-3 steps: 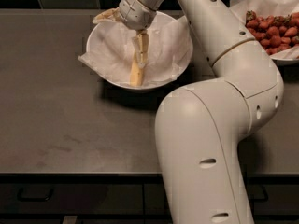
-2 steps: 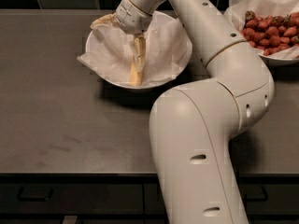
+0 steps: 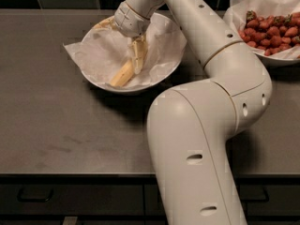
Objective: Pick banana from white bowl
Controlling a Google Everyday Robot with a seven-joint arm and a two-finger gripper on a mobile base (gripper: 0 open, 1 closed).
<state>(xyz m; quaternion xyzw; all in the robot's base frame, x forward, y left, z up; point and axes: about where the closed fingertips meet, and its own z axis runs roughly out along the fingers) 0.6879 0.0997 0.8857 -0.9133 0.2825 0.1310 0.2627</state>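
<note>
One banana (image 3: 122, 74) diagonal, hand (image 3: 138, 56) over white bowl (image 3: 162, 75)

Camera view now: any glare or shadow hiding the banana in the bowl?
Camera view: light looks even, with no glare on the small pale-yellow banana. The tool hangs inside the wide paper-lined white bowl and covers the banana's upper end. Camera view: the bowl throws a soft shadow on the dark grey table along its near side.

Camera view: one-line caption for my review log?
Gripper inside the paper-lined white bowl, at the upper end of the banana; strawberry bowl at far right of the dark counter.
</note>
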